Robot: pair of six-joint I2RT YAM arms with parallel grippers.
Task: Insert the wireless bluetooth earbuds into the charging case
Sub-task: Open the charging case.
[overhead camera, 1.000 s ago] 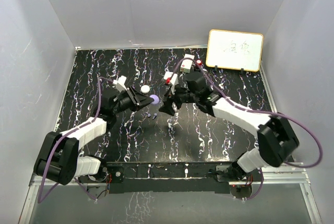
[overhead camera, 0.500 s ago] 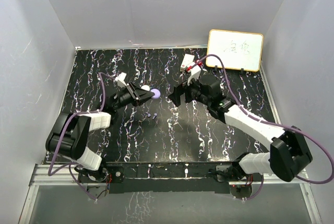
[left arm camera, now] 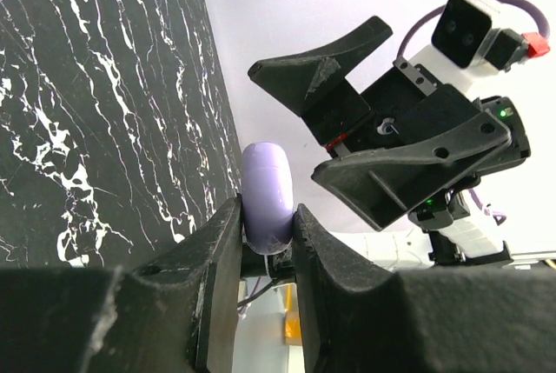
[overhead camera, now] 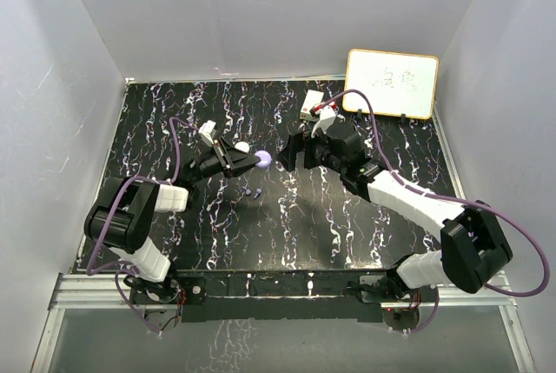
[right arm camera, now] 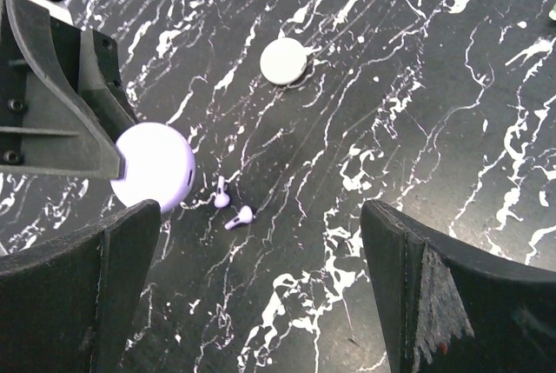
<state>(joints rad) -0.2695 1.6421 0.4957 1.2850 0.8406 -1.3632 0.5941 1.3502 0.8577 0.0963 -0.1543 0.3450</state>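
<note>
My left gripper is shut on the edges of a round purple charging case, holding it above the black marbled table; the case shows pinched between its fingers. Two purple earbuds lie side by side on the table just below the held case, also seen as small specks, the earbuds. My right gripper is wide open, facing the case from its right without touching it, and its fingers frame the earbuds from above.
A round white case rests on the table behind the left gripper. A yellow-framed whiteboard leans at the back right corner. Grey walls enclose the table on three sides.
The right gripper has opened fully and drawn back to the right, away from the purple case. The left gripper has carried the case slightly right and farther back.
</note>
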